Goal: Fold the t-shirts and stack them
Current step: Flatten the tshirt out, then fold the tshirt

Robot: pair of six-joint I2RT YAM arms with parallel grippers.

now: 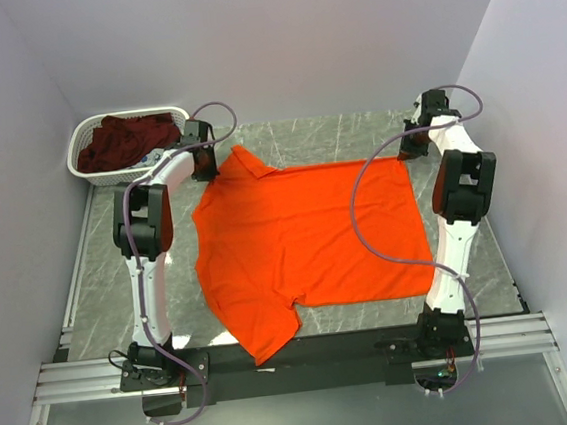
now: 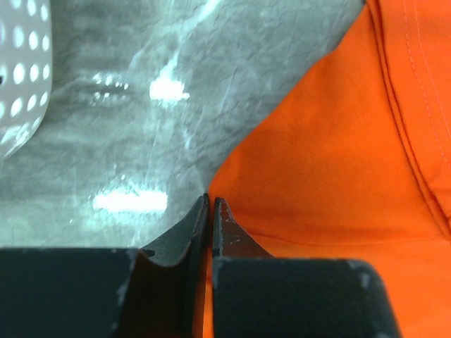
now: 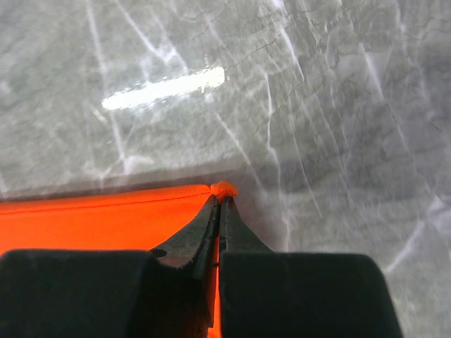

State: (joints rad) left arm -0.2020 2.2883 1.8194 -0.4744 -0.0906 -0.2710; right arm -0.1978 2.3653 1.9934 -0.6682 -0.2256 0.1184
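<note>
Now you are pinching the orange t-shirt [image 1: 306,235], lying flat on the table [image 1: 356,130]: left gripper [image 2: 211,208] clamped at its shoulder, right gripper [image 3: 220,201] on its far corner. Lift both evenly, keeping cloth taut.

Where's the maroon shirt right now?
In the top view, the maroon t-shirt lies heaped in the white basket at the far-left corner of the table, apart from the spread orange t-shirt.
</note>
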